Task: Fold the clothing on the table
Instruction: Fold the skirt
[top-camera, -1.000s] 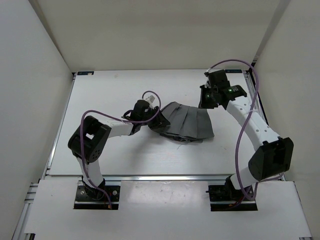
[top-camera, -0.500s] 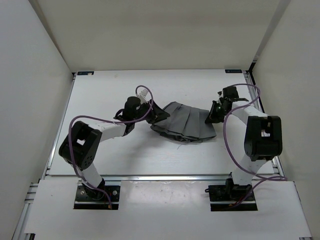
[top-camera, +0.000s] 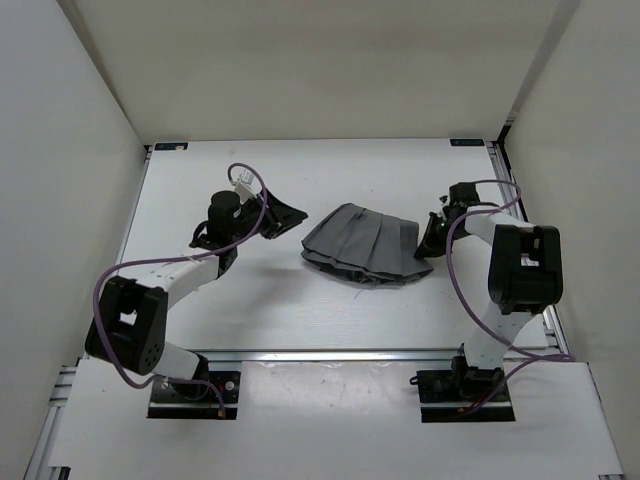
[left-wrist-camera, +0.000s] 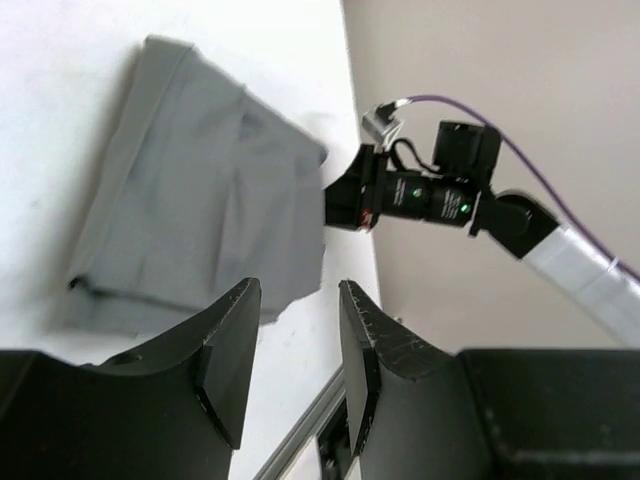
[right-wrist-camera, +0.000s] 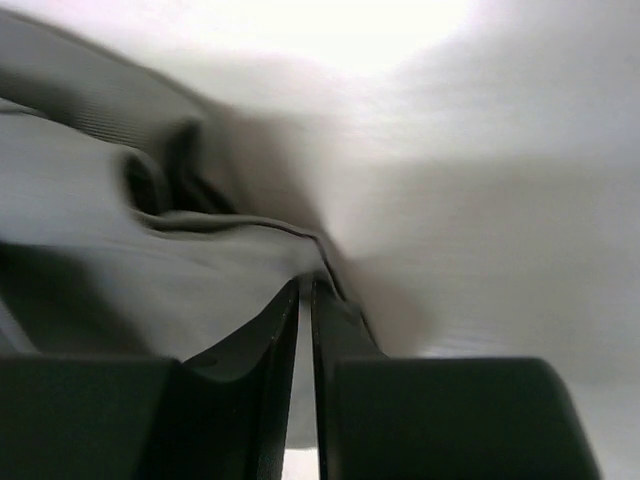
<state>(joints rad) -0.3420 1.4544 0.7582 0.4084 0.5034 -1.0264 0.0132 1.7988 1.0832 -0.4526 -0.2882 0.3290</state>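
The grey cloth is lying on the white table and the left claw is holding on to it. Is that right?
Not quite. The clothing does lie on the table, but the left gripper is not holding it. It sits off to the clothing's side with its jaws open and nothing between them. The top external view shows bare table between the two.

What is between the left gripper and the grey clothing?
Nothing but bare white table. The top external view shows the open left gripper standing apart from the clothing, with no other object in the gap.
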